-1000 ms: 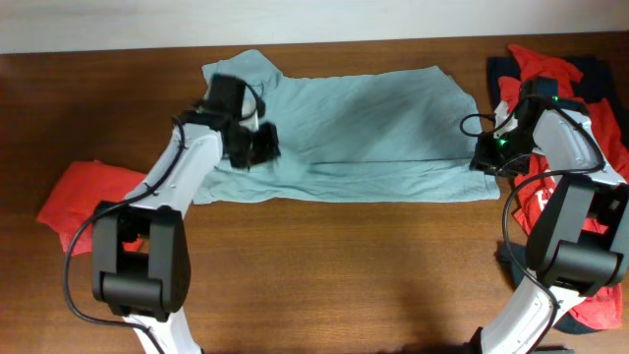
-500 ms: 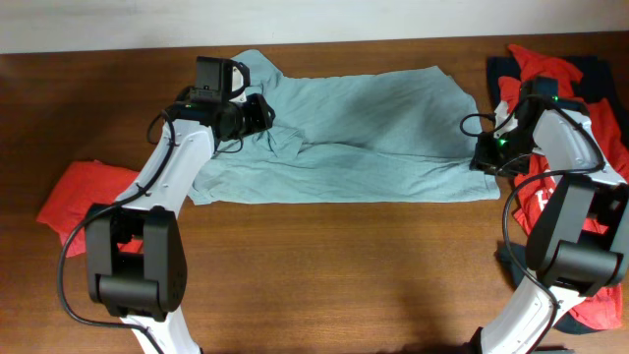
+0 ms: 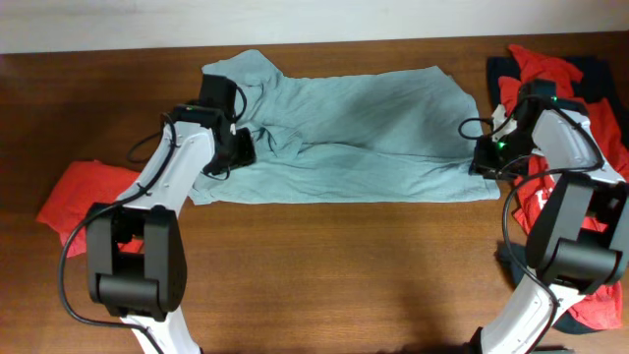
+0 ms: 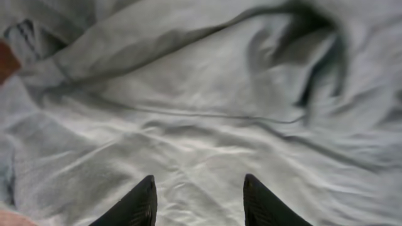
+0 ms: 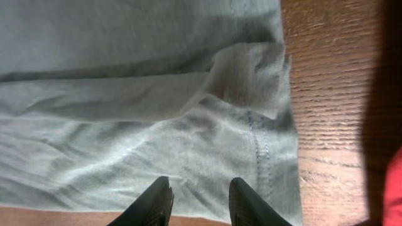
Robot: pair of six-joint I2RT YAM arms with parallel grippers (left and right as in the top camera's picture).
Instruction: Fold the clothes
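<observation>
Lying spread on the brown wooden table [image 3: 344, 275], the pale grey-blue short-sleeved T-shirt [image 3: 354, 138] sat directly beneath both sets of jaws. The left gripper [image 4: 198, 182] stood parted above rumpled cloth, clasping nothing. The right gripper [image 5: 200, 185] stood parted over the folded hem corner. A heap of red and navy garments [image 3: 536, 64] lay beyond the right jaws.

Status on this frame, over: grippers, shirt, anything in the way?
Left gripper open over pale grey-blue short-sleeved T-shirt, rumpled there. Right gripper open at its hem end. Shirt spread out wide. Heap of red and navy clothes close beside that gripper.
</observation>
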